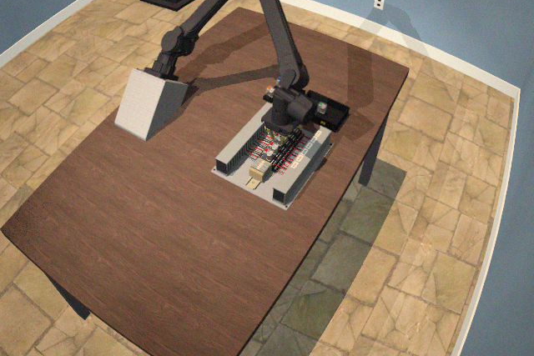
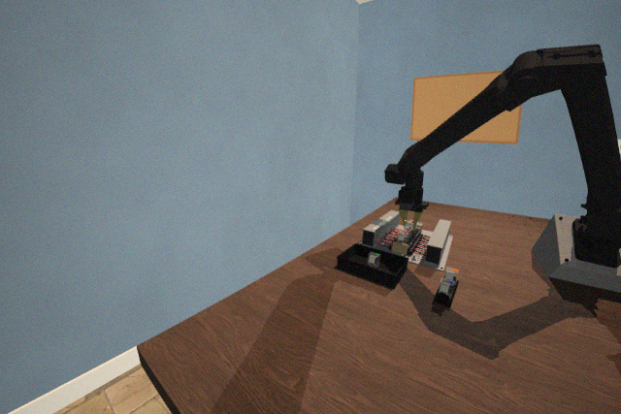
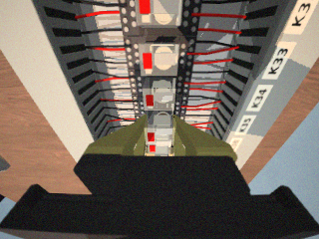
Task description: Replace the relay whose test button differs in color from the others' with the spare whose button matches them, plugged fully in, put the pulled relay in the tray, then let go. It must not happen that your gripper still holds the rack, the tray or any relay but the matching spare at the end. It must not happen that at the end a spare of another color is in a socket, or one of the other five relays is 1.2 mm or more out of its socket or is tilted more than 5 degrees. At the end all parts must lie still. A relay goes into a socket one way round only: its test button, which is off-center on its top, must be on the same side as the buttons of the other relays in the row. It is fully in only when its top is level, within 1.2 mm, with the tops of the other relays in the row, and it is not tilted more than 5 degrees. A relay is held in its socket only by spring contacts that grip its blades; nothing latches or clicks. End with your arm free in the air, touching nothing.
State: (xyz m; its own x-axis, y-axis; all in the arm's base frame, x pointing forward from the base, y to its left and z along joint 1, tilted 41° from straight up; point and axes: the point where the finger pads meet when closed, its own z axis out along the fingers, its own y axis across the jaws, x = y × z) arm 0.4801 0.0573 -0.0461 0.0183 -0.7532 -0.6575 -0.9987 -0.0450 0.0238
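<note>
My gripper point(image 3: 159, 119) point(image 2: 409, 228) points down over the socket row, shut on a clear relay point(image 3: 161, 133) with a red test button on the left in the wrist view. The fingers hide part of it, and its exact height is too small to tell. Other red-button relays point(image 3: 163, 59) stand in the row, with their buttons on that same side. A green-button relay point(image 1: 321, 106) point(image 2: 374, 260) lies in the black tray point(image 2: 356, 269). An orange-button relay point(image 1: 270, 90) point(image 2: 453, 275) and a blue-button relay point(image 2: 447, 285) stand in the small black holder point(image 2: 443, 299).
Grey slotted wire ducts point(image 1: 244, 141) point(image 1: 304, 167) point(image 2: 439, 241) run along both sides of the row, with red and black wires between. A beige end block point(image 1: 257, 172) sits at the row's near end in the top view. The tray stands just beyond the panel's other end.
</note>
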